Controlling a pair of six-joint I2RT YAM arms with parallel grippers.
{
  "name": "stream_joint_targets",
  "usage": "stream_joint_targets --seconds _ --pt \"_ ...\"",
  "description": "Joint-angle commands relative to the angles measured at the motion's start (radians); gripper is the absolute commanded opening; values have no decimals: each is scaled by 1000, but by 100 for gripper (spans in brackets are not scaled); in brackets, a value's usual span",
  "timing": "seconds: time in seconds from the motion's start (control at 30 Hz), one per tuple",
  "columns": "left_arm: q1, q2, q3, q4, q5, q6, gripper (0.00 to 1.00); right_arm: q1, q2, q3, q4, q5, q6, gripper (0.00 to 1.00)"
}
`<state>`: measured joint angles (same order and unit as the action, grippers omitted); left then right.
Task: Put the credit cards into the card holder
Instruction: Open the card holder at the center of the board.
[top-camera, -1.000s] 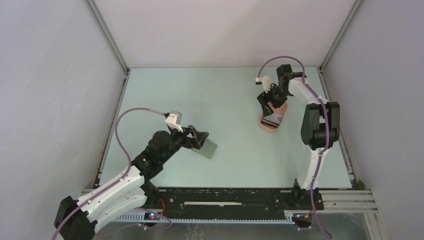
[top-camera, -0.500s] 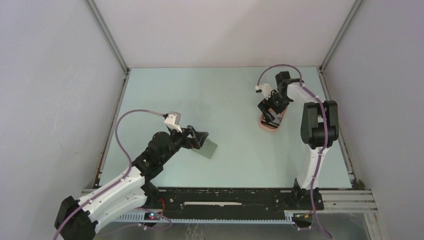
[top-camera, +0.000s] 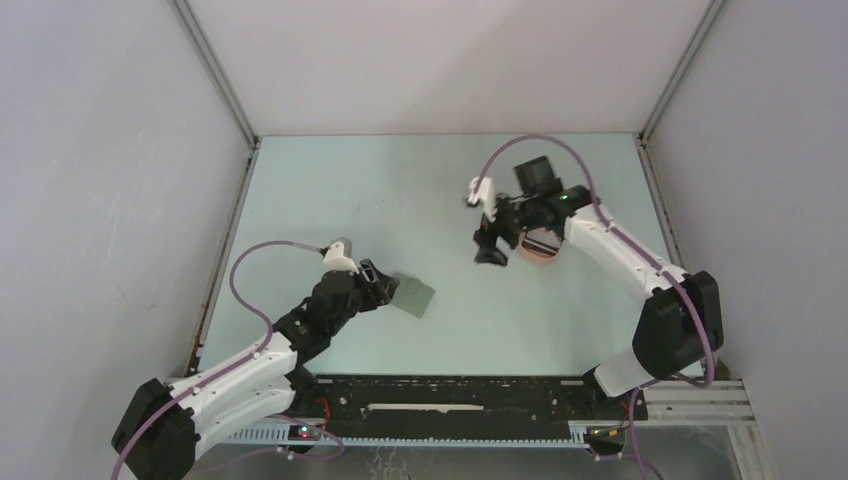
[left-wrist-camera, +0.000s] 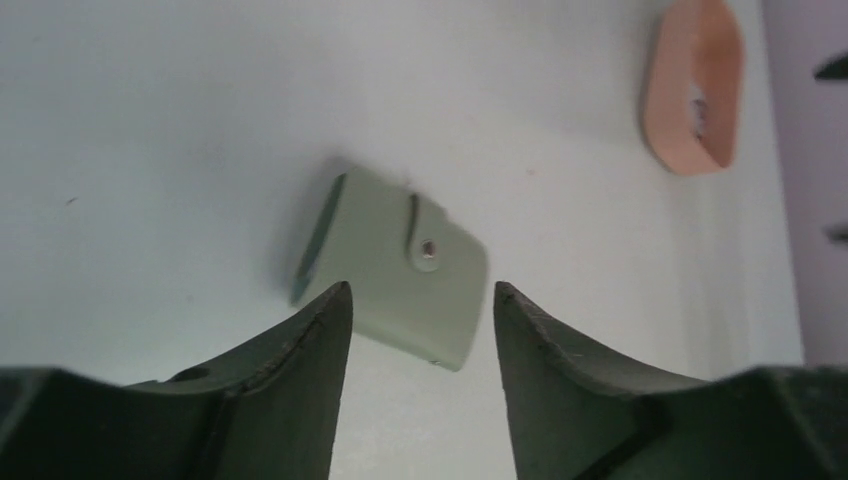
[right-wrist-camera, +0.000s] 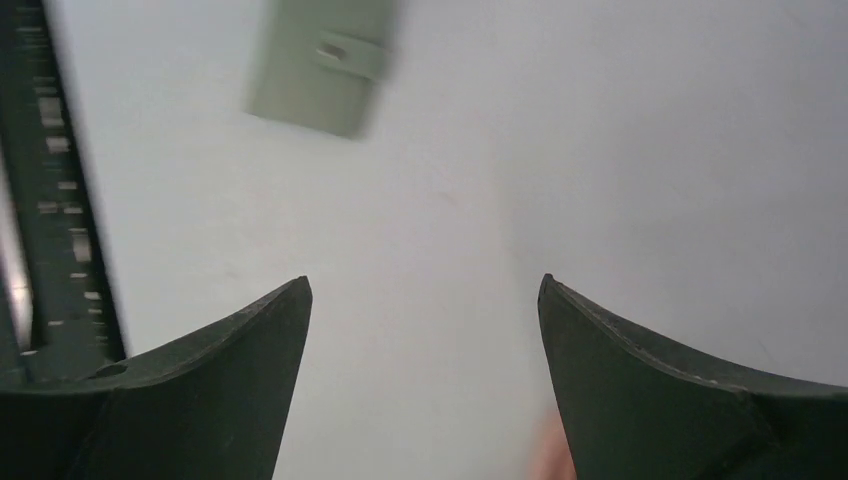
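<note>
The card holder (top-camera: 414, 297) is a closed grey-green wallet with a snap, lying flat left of the table's centre. My left gripper (top-camera: 384, 289) sits low just left of it. In the left wrist view the card holder (left-wrist-camera: 400, 265) lies just beyond the left gripper (left-wrist-camera: 421, 290), whose jaws stand apart around bare table. My right gripper (top-camera: 490, 250) hovers open just left of the salmon-pink tray (top-camera: 541, 258). In its own view the right gripper (right-wrist-camera: 425, 280) holds nothing, with the card holder (right-wrist-camera: 325, 60) far ahead. Only a pale and dark sliver of the credit cards (left-wrist-camera: 700, 105) shows inside the tray (left-wrist-camera: 665, 95).
The right forearm crosses over the tray's back edge in the top view. A black rail (top-camera: 450, 395) runs along the near table edge, also visible as the dark rail (right-wrist-camera: 50, 200) in the right wrist view. Grey walls enclose the table on three sides.
My right gripper has swung left off the pink tray, out over the table. My left gripper has dropped lower left of the card holder and its jaws have narrowed.
</note>
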<state>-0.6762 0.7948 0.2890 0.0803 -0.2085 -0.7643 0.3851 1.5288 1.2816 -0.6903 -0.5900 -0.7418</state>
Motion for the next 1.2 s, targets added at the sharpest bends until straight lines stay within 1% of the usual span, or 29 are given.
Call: stream_joint_targets --seconds 0.0,0.03,0.13,0.2,0.23,0.27,0.33,0.4,0.47,0.57,0.63,0.7,0.87,0.93,1.1,1.17 --pt "23 45 -20 -57 -96 -203 54 184 41 -73 133 -225 -49 91" --pt "28 58 -20 -70 -102 -235 52 217 56 -73 160 -221 -77 90" --pt "33 82 -28 -74 -102 -312 51 278 133 -51 190 -251 -275 89" --pt "34 101 -41 -72 -98 -358 51 309 243 71 45 -252 -410 89" --pt "35 113 -43 -72 -97 -377 51 324 304 150 -29 -232 -447 96" --pt "37 125 -44 -72 -93 -392 52 339 356 215 -73 -209 -462 99" --pt "39 154 -46 -73 -86 -418 52 367 422 290 -101 -170 -495 100" --pt "44 180 -46 -72 -76 -433 53 394 462 335 -106 -123 -527 100" --pt "43 205 -51 -68 -75 -452 53 415 504 377 -104 -70 -526 100" --pt "45 234 -58 -47 -71 -468 53 422 563 424 -105 -51 -552 99" --pt "46 251 -62 -33 -66 -479 53 423 597 453 -123 -41 -576 96" --pt "46 270 -66 -13 -58 -486 53 426 626 468 -127 -23 -588 90" --pt "48 313 -65 20 -51 -490 51 435 672 471 -143 1 -604 67" --pt "49 327 -65 26 -52 -489 50 437 671 449 -136 14 -615 59" --pt "50 380 -63 65 -43 -477 43 446 631 350 -84 32 -628 51" --pt "53 413 -58 99 -29 -464 39 453 618 318 -78 33 -636 48"
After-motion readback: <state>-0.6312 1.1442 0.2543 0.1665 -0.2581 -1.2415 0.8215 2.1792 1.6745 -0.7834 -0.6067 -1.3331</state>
